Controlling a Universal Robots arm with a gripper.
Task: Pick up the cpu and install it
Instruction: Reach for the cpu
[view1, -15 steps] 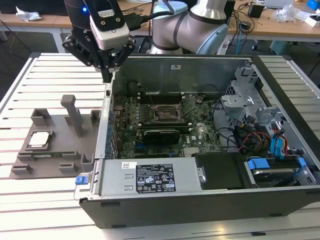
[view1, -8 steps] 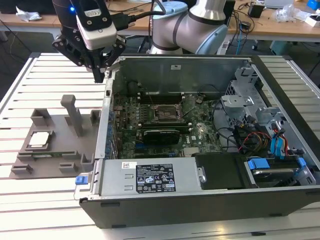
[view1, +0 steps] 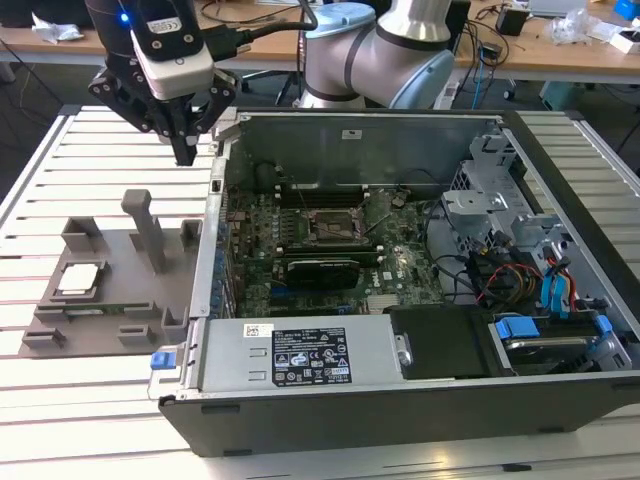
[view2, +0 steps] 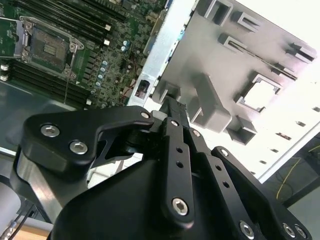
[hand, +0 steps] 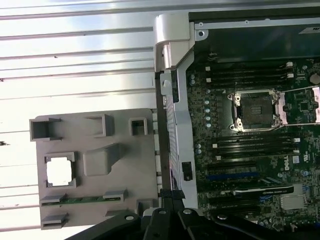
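Observation:
The cpu (view1: 80, 278) is a small pale silver square lying flat in a recess of the grey holder plate (view1: 130, 300), at the exterior view's left. It also shows in both wrist views as the cpu (hand: 60, 171) (view2: 260, 95). My gripper (view1: 186, 152) hangs above the table behind the plate, close to the case's left wall, well above the chip and apart from it. Its black fingers (view2: 172, 107) are shut together with nothing between them. Inside the open computer case (view1: 300, 355), the dark metal-framed socket (view1: 330, 225) (hand: 255, 111) stands open and empty.
An upright grey post (view1: 145, 225) and several raised blocks stick up from the holder plate. A green memory stick (hand: 82, 199) lies in a slot of the plate. The case wall (hand: 172, 100) rises between the plate and the motherboard. The arm's base (view1: 375, 55) stands behind the case.

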